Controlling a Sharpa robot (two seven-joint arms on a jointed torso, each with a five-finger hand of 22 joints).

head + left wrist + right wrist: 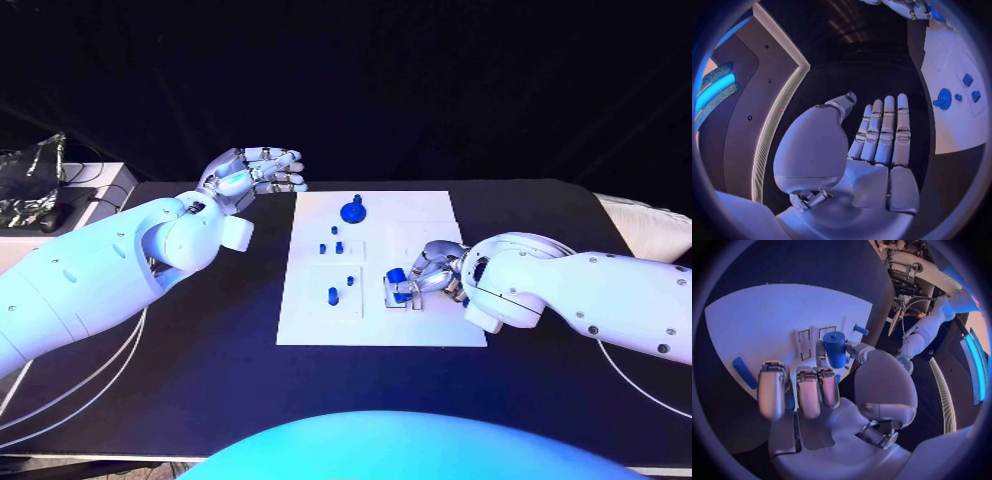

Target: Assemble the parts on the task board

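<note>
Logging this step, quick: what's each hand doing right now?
Left hand: open, holding nothing, off the task board.
Right hand: holding a blue cylindrical part.

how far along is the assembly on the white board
Early to midway, it seems. The right robot hand holds a blue cylinder part over the task board. The round blue part and small blue parts lie apart on the board. The left robot hand hovers empty beside it.

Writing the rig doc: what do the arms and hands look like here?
Both arms are glossy white rounded shells with small dark dots. The left hand and right hand are silver metal, with segmented fingers and paler pads at the tips. Thin pale cables loop on the black table beside each arm.
</note>
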